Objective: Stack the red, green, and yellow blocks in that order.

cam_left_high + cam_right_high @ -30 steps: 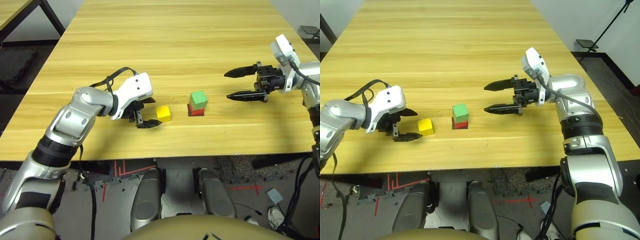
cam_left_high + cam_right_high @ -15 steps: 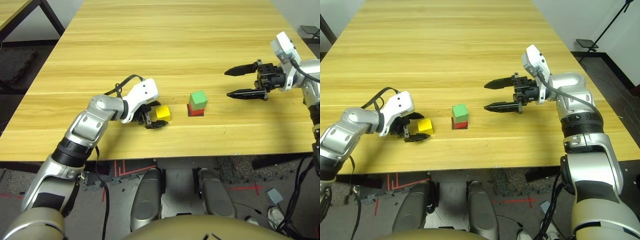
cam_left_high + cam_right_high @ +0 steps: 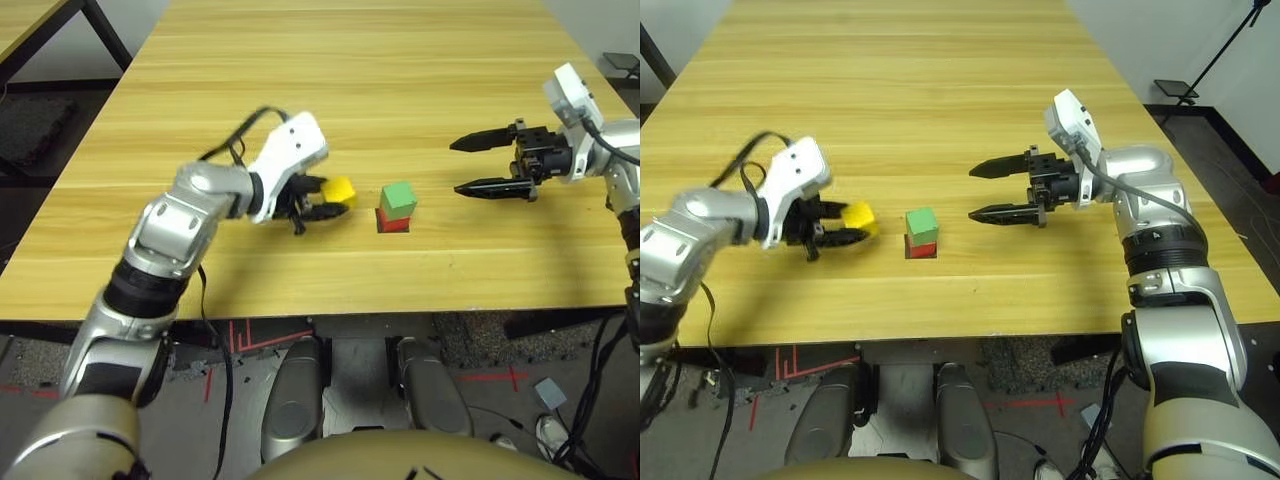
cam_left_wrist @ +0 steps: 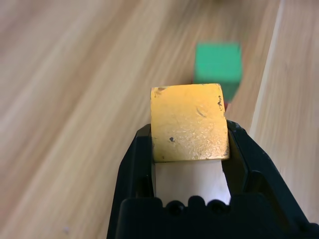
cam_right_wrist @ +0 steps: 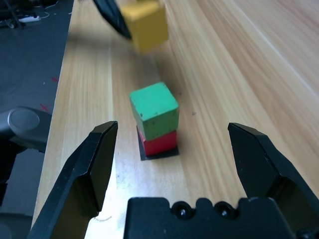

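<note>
The left gripper [image 4: 189,149] pinches the yellow block [image 4: 189,122] between its fingers, clear of the bench [image 3: 350,80], left of the green block [image 3: 398,197] (stacked on the red block [image 3: 392,222]). Right of that stack, the right gripper [image 3: 475,167] hovers, fingers spread.

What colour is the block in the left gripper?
Yellow block, clearest in the left wrist view.

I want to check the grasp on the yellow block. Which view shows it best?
The left wrist view: the yellow block sits close up, pinched between the left gripper fingers. The eye views show it small beside the green block. The right wrist view shows it blurred beyond the stack.
</note>
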`<state>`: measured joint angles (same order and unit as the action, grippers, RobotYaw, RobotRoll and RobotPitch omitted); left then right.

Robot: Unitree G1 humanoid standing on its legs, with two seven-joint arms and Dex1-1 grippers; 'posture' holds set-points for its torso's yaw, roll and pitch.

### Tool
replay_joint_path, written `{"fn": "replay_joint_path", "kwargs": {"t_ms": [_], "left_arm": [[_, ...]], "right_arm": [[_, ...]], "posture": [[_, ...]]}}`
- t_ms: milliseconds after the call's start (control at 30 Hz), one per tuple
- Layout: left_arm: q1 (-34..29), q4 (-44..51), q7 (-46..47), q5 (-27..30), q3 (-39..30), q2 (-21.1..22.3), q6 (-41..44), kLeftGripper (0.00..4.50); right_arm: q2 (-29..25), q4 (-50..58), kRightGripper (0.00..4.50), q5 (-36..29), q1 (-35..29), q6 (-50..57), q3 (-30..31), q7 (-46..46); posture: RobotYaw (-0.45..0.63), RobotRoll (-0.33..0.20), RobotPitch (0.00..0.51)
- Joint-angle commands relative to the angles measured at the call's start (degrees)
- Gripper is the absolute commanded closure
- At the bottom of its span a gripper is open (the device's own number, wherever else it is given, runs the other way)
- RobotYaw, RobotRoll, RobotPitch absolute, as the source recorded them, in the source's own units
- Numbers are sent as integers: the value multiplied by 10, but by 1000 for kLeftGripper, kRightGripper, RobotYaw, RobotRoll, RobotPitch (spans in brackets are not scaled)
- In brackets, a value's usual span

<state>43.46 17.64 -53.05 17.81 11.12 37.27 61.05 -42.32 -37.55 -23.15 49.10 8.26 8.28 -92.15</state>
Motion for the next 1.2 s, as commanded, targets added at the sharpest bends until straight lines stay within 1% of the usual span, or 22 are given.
{"fn": "replay_joint_path", "kwargs": {"t_ms": [33, 100, 200, 367, 567, 733, 1067, 1200], "left_arm": [[60, 9, 13, 27, 2, -13, 61, 2552], [84, 7, 20, 36, 7, -21, 82, 2552], [116, -18, 38, 39, 19, -50, 89, 2552], [138, -62, 47, 31, 54, -70, 82, 2552], [148, -92, 52, 28, 94, -92, 75, 2552], [149, -101, 56, 28, 111, -108, 69, 2552], [139, -93, 65, 29, 127, -120, 69, 2552], [137, -109, 67, 21, 135, -122, 51, 2552]], "right_arm": [[-4, 7, 0, 3, -11, 1, -6, -3], [-3, 9, 0, 3, -14, 2, -7, -3], [-4, 13, 0, 3, -21, 3, -10, -3], [-7, 28, 0, 2, -36, 10, -19, -3], [-10, 46, 0, 6, -51, 21, -34, -2], [-10, 61, 0, 7, -63, 29, -41, 1], [-7, 81, 0, 8, -76, 41, -52, 8], [-10, 81, 0, 8, -77, 42, -55, 9]], "posture": [[241, 30, 118], [237, 36, 120], [228, 41, 122], [204, 49, 127], [184, 55, 131], [177, 63, 128], [166, 63, 130], [159, 62, 134]]}}
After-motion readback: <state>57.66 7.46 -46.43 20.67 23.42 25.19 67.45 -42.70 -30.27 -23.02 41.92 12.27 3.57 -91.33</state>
